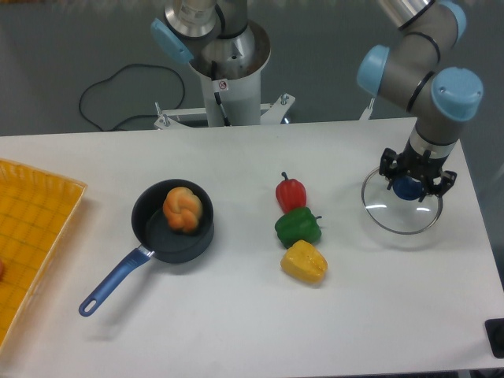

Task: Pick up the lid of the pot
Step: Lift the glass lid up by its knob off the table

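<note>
At the right side of the camera view, my gripper (415,186) points down with its fingers closed around the blue knob of the pot lid (400,219). The lid is clear glass with a thin rim, and it hangs slightly tilted beneath the fingers, seemingly off the table. The fingers partly hide the knob and the back of the lid.
Left of centre stands a black pan (172,250) with a blue handle (116,279) and an orange-brown item (183,209) inside. Red (290,195), green (298,228) and yellow (305,262) vegetables lie mid-table. An orange crate (35,228) stands at far left.
</note>
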`<move>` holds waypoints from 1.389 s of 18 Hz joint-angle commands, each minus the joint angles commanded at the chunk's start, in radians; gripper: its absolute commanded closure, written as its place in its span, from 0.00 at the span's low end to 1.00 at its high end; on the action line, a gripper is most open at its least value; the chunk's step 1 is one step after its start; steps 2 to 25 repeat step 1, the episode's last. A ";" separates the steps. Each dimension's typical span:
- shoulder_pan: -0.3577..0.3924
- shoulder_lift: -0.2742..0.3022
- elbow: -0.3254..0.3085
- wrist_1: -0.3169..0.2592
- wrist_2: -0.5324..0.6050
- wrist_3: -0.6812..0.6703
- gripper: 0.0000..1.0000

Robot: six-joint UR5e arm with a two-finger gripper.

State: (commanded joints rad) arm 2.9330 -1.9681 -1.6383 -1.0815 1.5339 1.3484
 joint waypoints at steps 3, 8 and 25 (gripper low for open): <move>-0.002 0.000 0.000 0.000 0.009 0.000 0.51; -0.002 0.000 0.000 0.000 0.009 0.000 0.51; -0.002 0.000 0.000 0.000 0.009 0.000 0.51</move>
